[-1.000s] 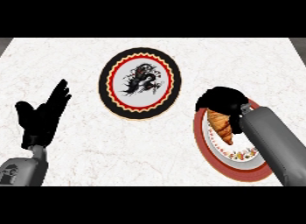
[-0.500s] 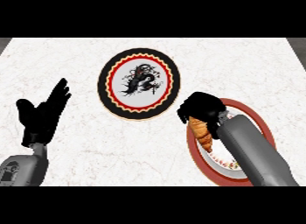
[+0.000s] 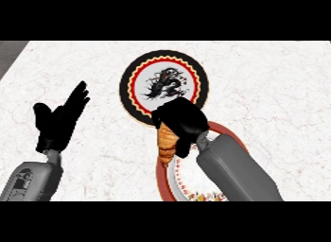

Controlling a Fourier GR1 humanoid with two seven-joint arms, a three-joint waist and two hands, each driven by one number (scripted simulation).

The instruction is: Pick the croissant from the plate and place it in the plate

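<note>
My right hand (image 3: 182, 122) is curled round a golden-brown croissant (image 3: 166, 145), which hangs below its fingers. The hand sits over the lower rim of the black-rimmed plate (image 3: 137, 75) with a dark dragon figure in its white centre. Behind and below it lies the red-rimmed plate (image 3: 174, 183), partly covered by my right forearm. The croissant's lower tip reaches over that plate's left edge. My left hand (image 3: 59, 122) rests open at the left, fingers pointing up.
The white marble counter (image 3: 280, 94) stretches around both plates. Its left edge shows at the upper left, with dark floor beyond.
The right hand has carried the croissant left and away from the red-rimmed plate, now reaching the dragon plate's lower rim. The left hand has not moved.
</note>
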